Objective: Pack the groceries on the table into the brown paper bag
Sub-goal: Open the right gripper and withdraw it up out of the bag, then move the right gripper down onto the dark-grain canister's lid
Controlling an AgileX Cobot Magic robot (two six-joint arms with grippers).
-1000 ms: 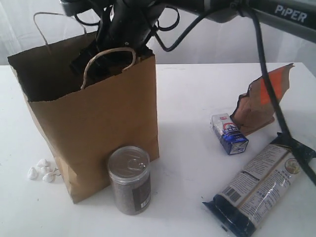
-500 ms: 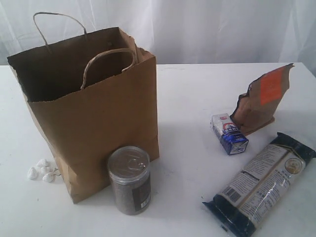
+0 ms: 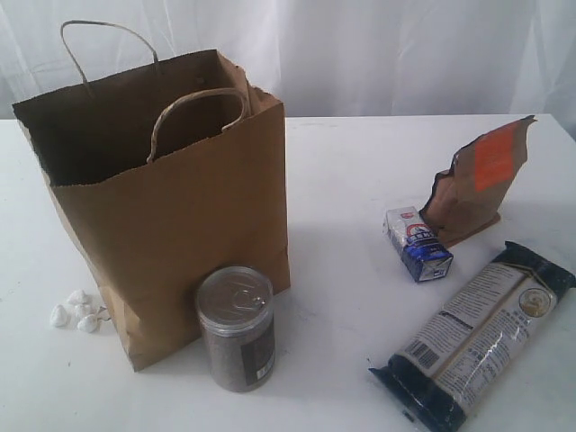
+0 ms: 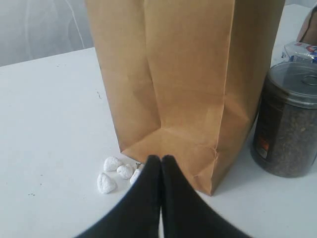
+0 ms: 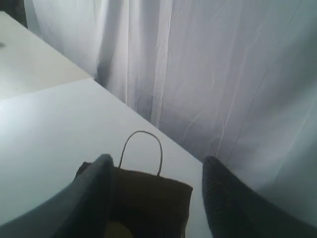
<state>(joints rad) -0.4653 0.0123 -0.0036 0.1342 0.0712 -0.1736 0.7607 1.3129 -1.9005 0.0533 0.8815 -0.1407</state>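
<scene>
Pulling clear of the brown paper bag (image 3: 180,225), the right arm, which 2 seconds ago filled the bag's mouth in the exterior view, is now gone from that view altogether. Its wrist camera looks down on the bag from high above. The right tool (image 5: 158,161) is spread, with nothing between its fingers. A pale yellowish patch shows deep in the bag, but I cannot tell what it is. My reading is that a drop into the bag has just finished and this arm is free for the next item.

The left tool (image 4: 161,159) is pressed together, empty, low over the counter (image 3: 342,171) and pointing at the bag's bottom corner. Some white lumps (image 3: 76,310) lie at the bag's 8 o'clock.

4 groceries are still out. In the exterior view, taking the bag as the dial's centre:
- the silver pull-tab can (image 3: 236,328) stands at 5 o'clock, just beside the bag's front wall
- the small blue-white carton (image 3: 418,245) lies at 3 o'clock, well apart from the bag
- the brown orange-labelled pouch (image 3: 477,184) stands upright just beyond the carton, touching or nearly touching it
- the long dark-blue packet (image 3: 477,337) lies flat at 4 o'clock

The bag stands upright and open, both handles clear of its mouth, so the way in looks unobstructed.
</scene>
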